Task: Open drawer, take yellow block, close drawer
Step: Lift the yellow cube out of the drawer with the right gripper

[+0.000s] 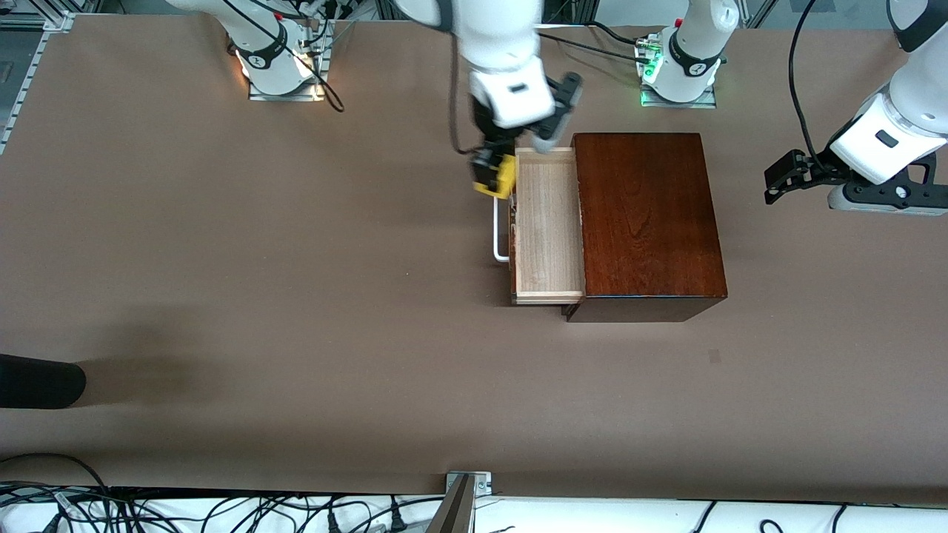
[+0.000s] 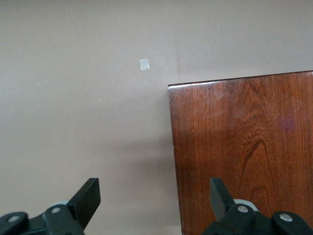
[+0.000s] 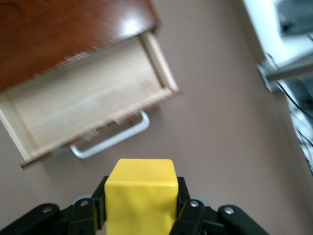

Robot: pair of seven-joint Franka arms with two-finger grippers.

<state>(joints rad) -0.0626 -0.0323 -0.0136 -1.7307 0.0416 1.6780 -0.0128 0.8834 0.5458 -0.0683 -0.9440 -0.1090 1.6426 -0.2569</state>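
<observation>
The dark reddish-brown wooden box (image 1: 646, 222) stands mid-table, its drawer (image 1: 546, 226) pulled out toward the right arm's end, pale interior empty, white bar handle (image 1: 499, 235) showing. My right gripper (image 1: 495, 175) is shut on the yellow block (image 1: 501, 176) and holds it in the air over the drawer's front edge, by the handle. In the right wrist view the block (image 3: 141, 196) sits between the fingers with the open drawer (image 3: 88, 100) below. My left gripper (image 1: 778, 185) is open and empty, waiting above the table toward the left arm's end; its view shows the box top (image 2: 244, 147).
A dark object (image 1: 41, 381) juts in at the table's edge at the right arm's end, nearer the front camera. A small pale mark (image 2: 144, 64) lies on the brown table beside the box. Cables run along the near edge.
</observation>
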